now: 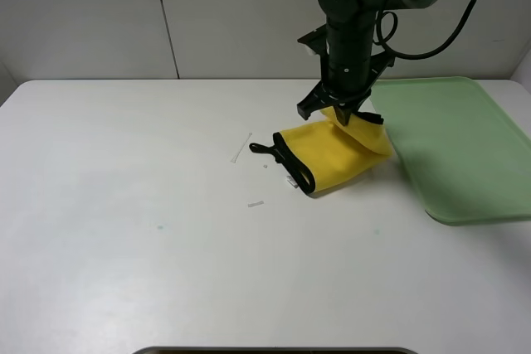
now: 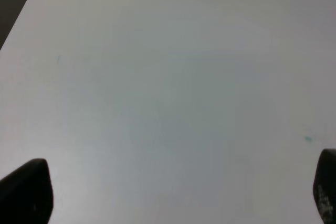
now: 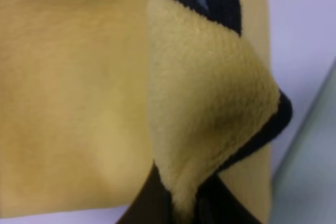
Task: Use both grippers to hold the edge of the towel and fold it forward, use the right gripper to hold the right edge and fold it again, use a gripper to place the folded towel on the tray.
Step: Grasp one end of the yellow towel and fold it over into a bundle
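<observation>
A yellow towel with black trim lies folded on the white table, just left of the green tray. My right gripper is shut on the towel's right edge and lifts that corner a little above the table. In the right wrist view the pinched yellow corner stands in the middle of the frame, with black fingers closed on it. My left gripper is open over bare table; only its two dark fingertips show. The left arm is out of the exterior high view.
Two small white scraps lie on the table left of the towel. A sliver of the tray's edge shows in the right wrist view. The table's far edge meets a grey wall.
</observation>
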### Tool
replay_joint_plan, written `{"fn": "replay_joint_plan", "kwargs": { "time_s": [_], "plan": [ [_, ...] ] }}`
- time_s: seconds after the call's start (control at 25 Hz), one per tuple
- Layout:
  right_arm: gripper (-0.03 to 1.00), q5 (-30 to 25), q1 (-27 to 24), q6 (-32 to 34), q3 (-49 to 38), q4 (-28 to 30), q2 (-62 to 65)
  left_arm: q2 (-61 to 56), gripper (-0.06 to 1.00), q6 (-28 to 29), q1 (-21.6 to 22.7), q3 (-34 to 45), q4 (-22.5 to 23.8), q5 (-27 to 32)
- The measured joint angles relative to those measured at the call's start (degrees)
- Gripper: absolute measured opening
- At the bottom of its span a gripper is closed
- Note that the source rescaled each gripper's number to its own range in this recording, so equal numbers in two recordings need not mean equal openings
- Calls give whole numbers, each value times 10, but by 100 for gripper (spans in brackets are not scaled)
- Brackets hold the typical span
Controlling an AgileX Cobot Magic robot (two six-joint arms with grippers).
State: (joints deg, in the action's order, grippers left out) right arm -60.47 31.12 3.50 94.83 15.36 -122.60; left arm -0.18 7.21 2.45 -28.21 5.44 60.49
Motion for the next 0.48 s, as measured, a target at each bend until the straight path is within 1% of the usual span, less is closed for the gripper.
{"fn": "replay_joint_plan", "kwargs": {
  "time_s": [0.16,0.36,0.48],
  "plan": [
    [5,0,23,11,0,-25,0,0,100,0,0,0,0,0],
    [5,6,35,10,0,-80,0,0,100,0,0,0,0,0],
    [5,7,35,9,0,-86,0,0,100,0,0,0,0,0]
  ]
}}
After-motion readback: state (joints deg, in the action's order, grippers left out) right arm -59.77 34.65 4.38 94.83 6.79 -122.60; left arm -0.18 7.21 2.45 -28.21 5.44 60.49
